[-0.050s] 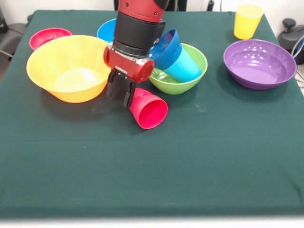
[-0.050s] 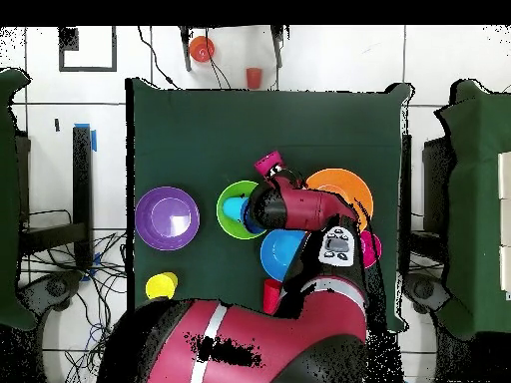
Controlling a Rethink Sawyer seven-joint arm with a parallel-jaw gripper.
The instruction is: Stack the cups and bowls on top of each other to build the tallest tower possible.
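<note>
Front view: my tool (image 1: 121,91) stands low on the table (image 1: 152,161), fingers fully open beside a tipped red cup (image 1: 148,109). A light blue cup (image 1: 183,65) lies in the green bowl (image 1: 194,81). Overhead view: the purple bowl (image 2: 168,217) sits apart.

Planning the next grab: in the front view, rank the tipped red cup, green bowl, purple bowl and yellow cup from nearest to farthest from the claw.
1. Tipped red cup: lying on its side, right against the claw.
2. Green bowl: just right of the claw, with a light blue cup lying in it.
3. Purple bowl: far right.
4. Yellow cup: upright at the far right corner.
</note>
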